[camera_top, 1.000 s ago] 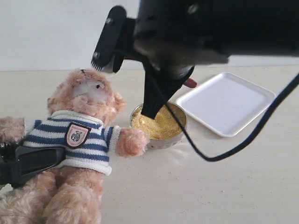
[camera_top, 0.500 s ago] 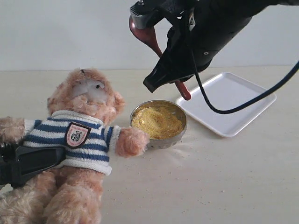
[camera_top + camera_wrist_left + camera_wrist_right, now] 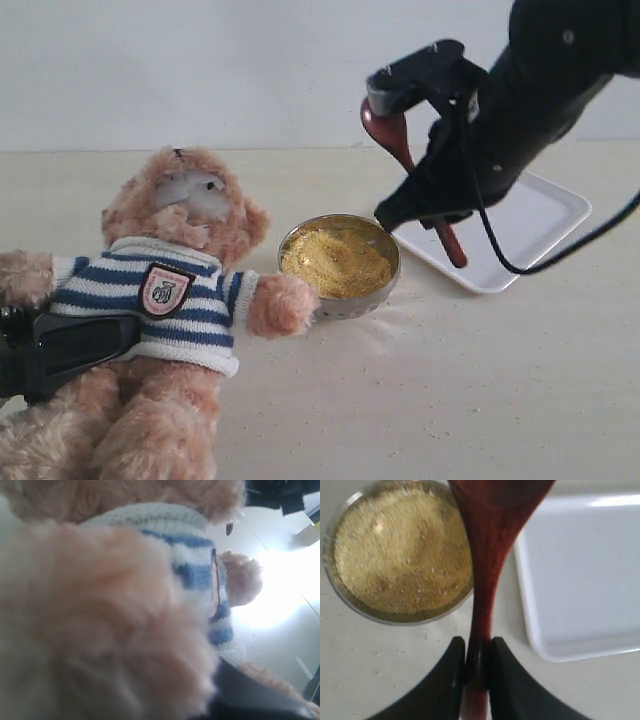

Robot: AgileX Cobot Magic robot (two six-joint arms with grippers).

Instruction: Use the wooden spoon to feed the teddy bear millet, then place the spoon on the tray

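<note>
The teddy bear point(image 3: 185, 215) is held upright at the left in its striped sweater point(image 3: 192, 567). Beside its paw stands the steel bowl point(image 3: 385, 290) heaped with millet point(image 3: 335, 262) point(image 3: 400, 555). My right gripper point(image 3: 418, 205) point(image 3: 479, 652) is shut on the slim handle of the wooden spoon point(image 3: 390, 130) point(image 3: 487, 555). It hovers between the bowl and the white tray point(image 3: 545, 215) point(image 3: 585, 575), the spoon tilted with its oval bowl up. My left gripper point(image 3: 70, 348) presses into the bear's side, and fur fills its wrist view.
Loose millet grains point(image 3: 435, 432) are scattered on the pale tabletop around the bowl. The right arm's black cable point(image 3: 560, 255) hangs over the tray's near corner. A plain wall runs along the back of the table.
My right gripper has carried the spoon from above the bowl rightward and down to the tray's near edge. The bear and left gripper have not moved.
</note>
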